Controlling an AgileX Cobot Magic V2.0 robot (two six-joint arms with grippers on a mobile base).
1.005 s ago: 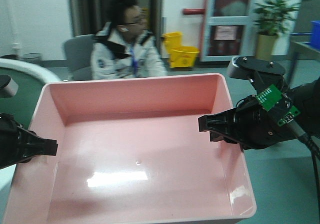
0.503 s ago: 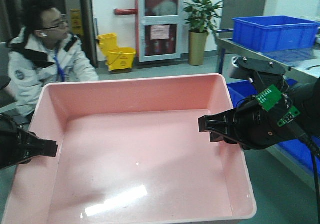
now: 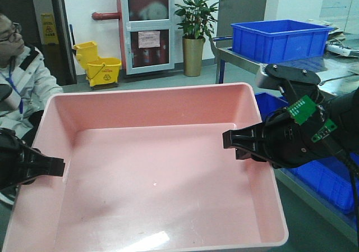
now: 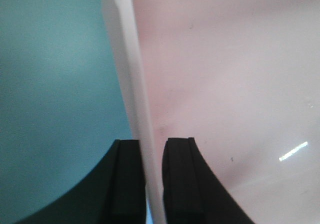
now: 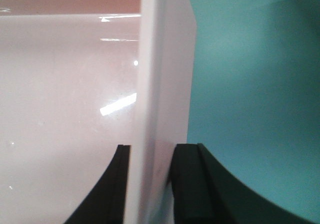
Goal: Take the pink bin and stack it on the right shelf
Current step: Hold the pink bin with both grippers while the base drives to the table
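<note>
Both pincers are clamped narrow on plastic: my left gripper point(image 4: 148, 145) pinches the left wall of the pink bin point(image 3: 157, 173), my right gripper point(image 5: 150, 150) its right wall. The bin hangs between them, left of the steel shelf point(image 3: 332, 68) and near it.

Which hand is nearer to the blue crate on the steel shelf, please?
Right. The right hand clamps the pink bin at its right wall, toward the blue crate; the left hand clamps the opposite wall.
</note>
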